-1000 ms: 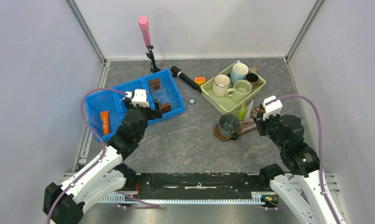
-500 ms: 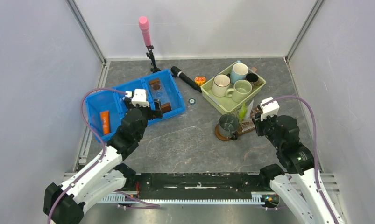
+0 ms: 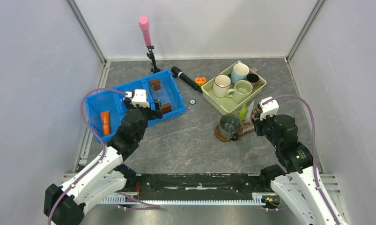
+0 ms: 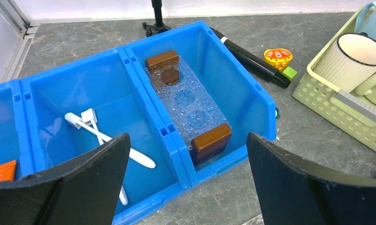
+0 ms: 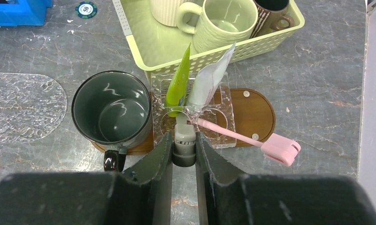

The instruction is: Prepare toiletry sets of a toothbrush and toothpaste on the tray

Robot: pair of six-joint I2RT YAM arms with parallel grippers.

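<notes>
Edging left toward the tray, the right gripper is nipped on a grey toothbrush beside a green tube, white tube and pink toothbrush already there, while the left gripper gapes empty above white toothbrushes not yet fetched.
</notes>
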